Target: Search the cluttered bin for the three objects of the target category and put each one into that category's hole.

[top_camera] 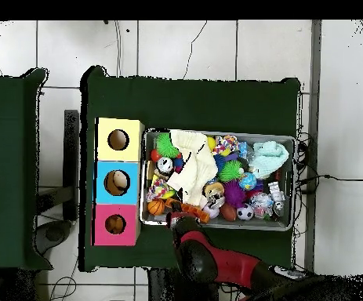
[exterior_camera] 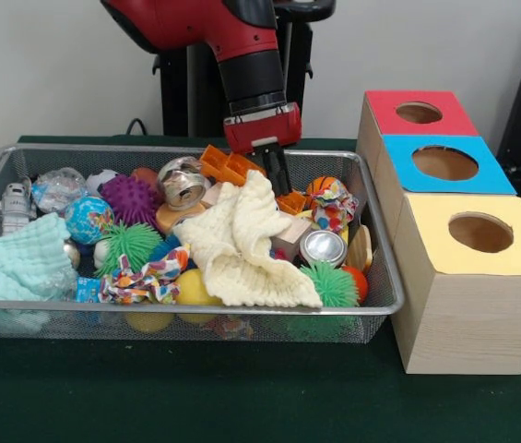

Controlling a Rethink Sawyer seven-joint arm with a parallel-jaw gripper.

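Across the green bench (exterior_camera: 242, 406), seen from the front, the wire bin (exterior_camera: 384, 305) is full of mixed toys and cloths, and the tool (exterior_camera: 277, 181) hangs low at its far rim, just above the cream cloth (exterior_camera: 242, 245). Its dark fingers (exterior_camera: 278, 171) reach down beside the orange blocks (exterior_camera: 228, 166); I cannot tell if they are spread or pressed together. The cream cloth lies with its long axis from the far side toward the near rim, a little slanted. Beside the bin stand three wooden boxes with holes: the red box (exterior_camera: 384, 113), the blue box (exterior_camera: 408, 175) and the yellow box (exterior_camera: 435, 240). No writing can be read. From overhead, the cream cloth (top_camera: 190, 168) lies in the half of the bin (top_camera: 290, 227) nearer the boxes, and the tool (top_camera: 176, 222) is at the bin's lower rim.
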